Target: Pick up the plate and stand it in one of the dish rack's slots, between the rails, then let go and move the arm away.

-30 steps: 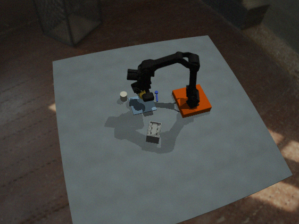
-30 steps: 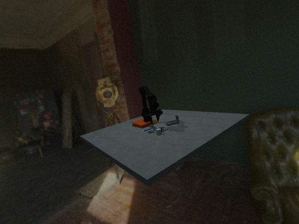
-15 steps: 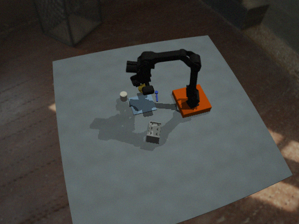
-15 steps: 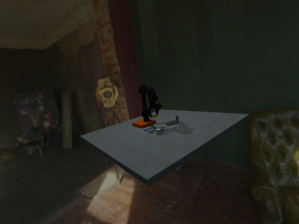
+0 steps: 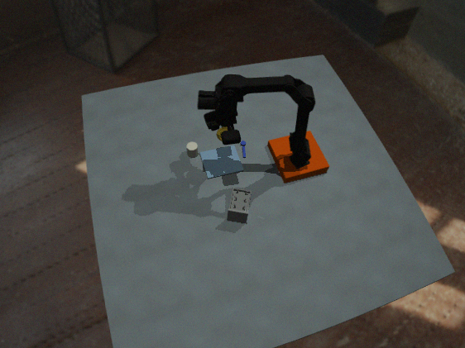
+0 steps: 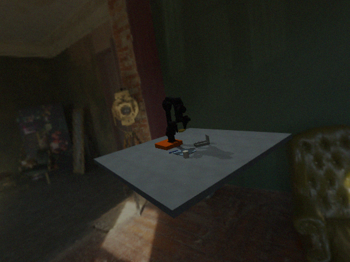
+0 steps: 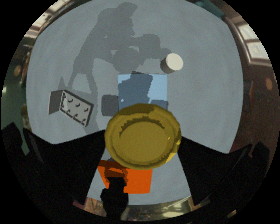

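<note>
The round yellow plate [image 5: 222,134] [image 6: 181,131] [image 7: 144,141] is held across its width, roughly level, high above the table. My gripper [image 7: 143,138] is shut on it, one finger at each side of its rim in the wrist view. In the view of the top view a finger hides part of the plate. The grey dish rack [image 5: 240,201] [image 6: 202,144] [image 7: 75,108] stands on the table with short pegs inside and a taller panel at one end. The rack is off to one side of the gripper and below it, and holds no plate.
A light blue mat [image 5: 223,167] [image 7: 158,89] lies below the gripper. A white cylinder [image 5: 192,150] [image 6: 185,154] [image 7: 173,62] stands beside it. A small blue utensil [image 5: 244,150] [image 6: 173,152] lies between the mat and the orange arm base [image 5: 316,154] [image 6: 168,144] [image 7: 142,181].
</note>
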{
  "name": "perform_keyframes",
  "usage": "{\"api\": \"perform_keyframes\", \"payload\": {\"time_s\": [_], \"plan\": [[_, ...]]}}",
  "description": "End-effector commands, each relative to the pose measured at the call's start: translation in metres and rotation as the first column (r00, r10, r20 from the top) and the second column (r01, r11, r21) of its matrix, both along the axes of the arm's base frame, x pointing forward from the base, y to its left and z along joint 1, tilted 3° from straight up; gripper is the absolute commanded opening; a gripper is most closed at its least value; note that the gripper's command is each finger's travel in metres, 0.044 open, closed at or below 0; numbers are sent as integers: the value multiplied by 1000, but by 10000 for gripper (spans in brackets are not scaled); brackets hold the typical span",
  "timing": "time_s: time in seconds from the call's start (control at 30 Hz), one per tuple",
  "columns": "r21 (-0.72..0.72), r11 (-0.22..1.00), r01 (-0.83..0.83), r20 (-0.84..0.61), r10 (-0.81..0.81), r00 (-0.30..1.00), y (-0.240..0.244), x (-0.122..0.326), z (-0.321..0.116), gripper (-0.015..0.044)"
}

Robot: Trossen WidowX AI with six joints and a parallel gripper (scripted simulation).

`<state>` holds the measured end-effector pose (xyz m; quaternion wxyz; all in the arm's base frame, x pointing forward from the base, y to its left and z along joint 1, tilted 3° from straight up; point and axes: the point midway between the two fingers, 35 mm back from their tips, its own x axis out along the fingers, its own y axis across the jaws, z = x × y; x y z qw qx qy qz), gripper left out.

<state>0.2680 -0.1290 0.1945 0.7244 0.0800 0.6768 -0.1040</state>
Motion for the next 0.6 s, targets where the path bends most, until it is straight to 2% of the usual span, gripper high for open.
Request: {"api": "perform_keyframes", "payload": {"time_s": [0.0, 0.27, 0.57], "plan": [[11, 997, 73, 4, -73, 997, 36, 1, 1, 0], [36, 944, 328, 7, -329, 944, 118, -16, -4, 0], [66, 937, 342, 17, -344, 939, 125, -11, -11, 0]]}}
